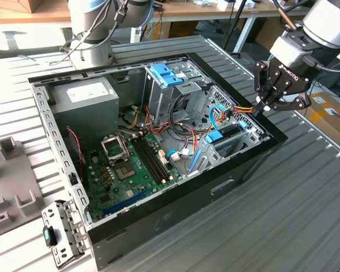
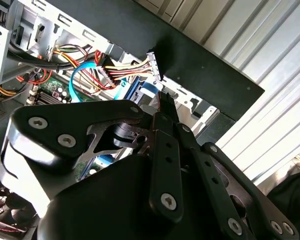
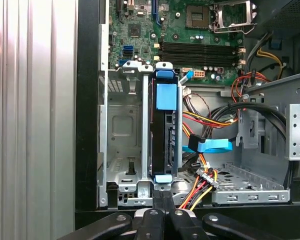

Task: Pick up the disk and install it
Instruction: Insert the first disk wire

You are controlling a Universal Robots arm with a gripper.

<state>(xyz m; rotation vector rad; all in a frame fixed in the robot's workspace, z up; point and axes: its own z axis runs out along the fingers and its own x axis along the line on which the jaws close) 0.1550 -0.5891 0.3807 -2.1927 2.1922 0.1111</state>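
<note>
"Where was the disk (image 3: 162, 145)?"
"On edge in a slot of the drive cage (image 3: 121, 125), blue rails showing."
"And the gripper (image 3: 162, 196)?"
"Its fingers were pressed together, pinching nothing, with their tips just beside the disk's near end."

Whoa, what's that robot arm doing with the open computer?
A robot arm is working at the edge of an open computer case. The disk, with its blue rails, already stands on edge in a slot of the metal drive cage. The claw is shut, and its tips are right by the disk's near end. I cannot tell if they touch it.
</note>
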